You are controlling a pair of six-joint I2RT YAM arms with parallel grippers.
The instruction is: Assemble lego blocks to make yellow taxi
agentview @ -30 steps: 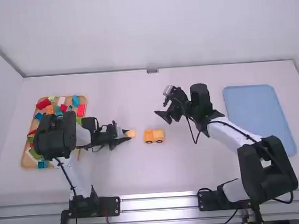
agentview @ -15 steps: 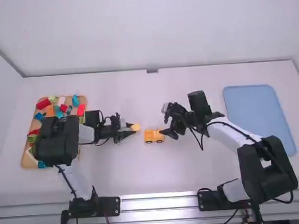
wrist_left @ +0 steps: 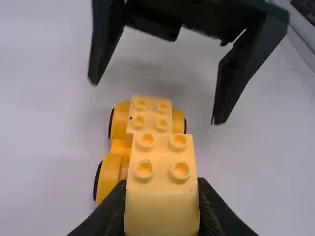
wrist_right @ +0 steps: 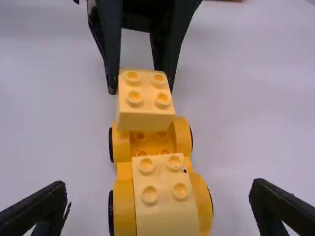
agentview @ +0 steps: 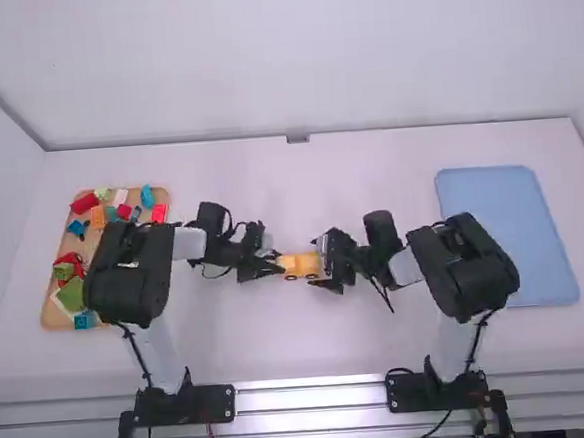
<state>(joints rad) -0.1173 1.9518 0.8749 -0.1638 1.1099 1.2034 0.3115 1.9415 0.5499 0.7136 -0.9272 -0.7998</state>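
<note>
My left gripper [agentview: 268,264] is at the left end of the car [agentview: 303,266], my right gripper [agentview: 327,267] at its right end. In the left wrist view my left gripper [wrist_left: 161,209] is shut on a light yellow block [wrist_left: 161,209] with studs up. The right wrist view shows that block [wrist_right: 145,98] above the car's far, open-topped end; whether they touch I cannot tell. Another light yellow block [wrist_right: 165,196] sits on the near end of the wheeled orange-yellow base [wrist_right: 125,196]. My right gripper [wrist_right: 160,204] stands open, its fingers on either side of the car.
A wooden tray [agentview: 48,314] with loose coloured blocks lies at the left, partly under the left arm. At the right is a blue tray [agentview: 509,234], its near left part under the right arm.
My left gripper has moved right with its block, to the car's left end. My right gripper has come down towards the table, from beyond the car to its right end.
</note>
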